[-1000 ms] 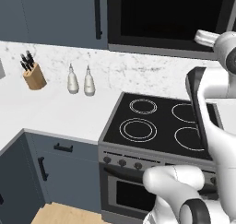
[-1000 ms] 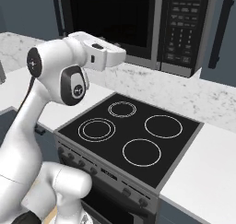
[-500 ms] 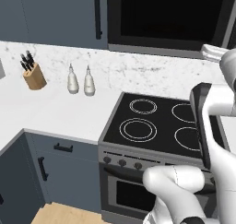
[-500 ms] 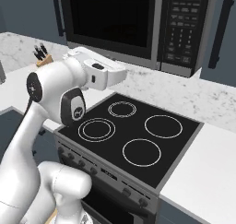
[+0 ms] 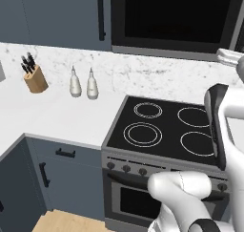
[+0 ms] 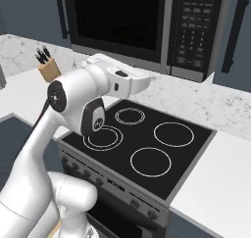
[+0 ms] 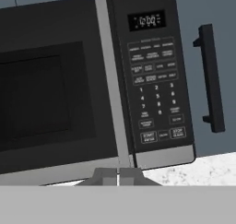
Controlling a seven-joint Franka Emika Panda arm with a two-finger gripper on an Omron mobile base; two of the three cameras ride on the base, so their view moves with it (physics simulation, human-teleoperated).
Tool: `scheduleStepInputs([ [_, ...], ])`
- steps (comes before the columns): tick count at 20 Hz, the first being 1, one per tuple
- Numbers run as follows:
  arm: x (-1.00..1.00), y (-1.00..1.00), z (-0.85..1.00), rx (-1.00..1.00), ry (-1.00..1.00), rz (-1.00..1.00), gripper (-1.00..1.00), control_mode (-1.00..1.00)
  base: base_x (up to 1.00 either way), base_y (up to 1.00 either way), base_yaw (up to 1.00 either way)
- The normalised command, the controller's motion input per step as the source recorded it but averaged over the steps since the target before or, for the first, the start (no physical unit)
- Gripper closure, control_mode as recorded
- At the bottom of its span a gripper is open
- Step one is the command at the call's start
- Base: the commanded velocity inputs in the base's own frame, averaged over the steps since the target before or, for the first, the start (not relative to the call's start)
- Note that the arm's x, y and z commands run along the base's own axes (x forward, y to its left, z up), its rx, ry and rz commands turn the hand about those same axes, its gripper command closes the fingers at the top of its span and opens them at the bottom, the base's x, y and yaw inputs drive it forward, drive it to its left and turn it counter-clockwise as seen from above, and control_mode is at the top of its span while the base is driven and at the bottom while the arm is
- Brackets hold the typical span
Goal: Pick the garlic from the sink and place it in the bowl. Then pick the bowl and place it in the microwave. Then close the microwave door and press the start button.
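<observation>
Since the earlier frames the arm's forearm has dropped lower over the stove (image 6: 147,149) and the hand has drawn back from the microwave (image 6: 147,29); the jaws, apart a second ago, have come together.

Tool (image 7: 118,174): clenched, the two fingertips (image 7: 105,175) pressed side by side at the bottom of the hand view, nothing between them.

Microwave sits above and behind the stove, under the dark blue cabinets. Microwave door (image 7: 50,87) is closed flush, dark glass window to the left, grey vertical strip along its right edge. Control panel (image 7: 154,80) is to the right of that strip; lit display at top, button rows below, lowest row just above the grey bottom trim.

Relative position: the tool is below the microwave and apart from it, roughly in line with the seam between door and panel. The panel's bottom buttons lie up and to the right of the fingertips.

Left of the stove on the tabletop (image 5: 62,116): knife block (image 5: 35,76) and two pale bottles (image 5: 84,83) against the marbled wall.
</observation>
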Motion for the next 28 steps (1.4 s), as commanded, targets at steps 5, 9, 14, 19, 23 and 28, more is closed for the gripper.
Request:
scheduleStepInputs([
  [5,0.29,-0.19,0.00,0.00,0.02,0.00,1.00,-1.00,0.00,0.00,0.00],
  [9,0.34,-0.29,0.00,0.00,0.00,0.00,1.00,-1.00,0.00,0.00,0.00],
  [14,0.09,-0.55,0.00,0.00,0.00,0.01,1.00,-1.00,0.00,0.00,0.00],
  [19,0.00,-0.48,0.00,0.00,0.00,0.04,1.00,-1.00,0.00,0.00,0.00],
  [23,0.03,-0.24,0.00,0.00,0.02,0.02,1.00,-1.00,0.00,0.00,0.00],
  [28,0.08,-0.18,-0.02,0.00,0.03,0.02,1.00,-1.00,0.00,0.00,0.00],
])
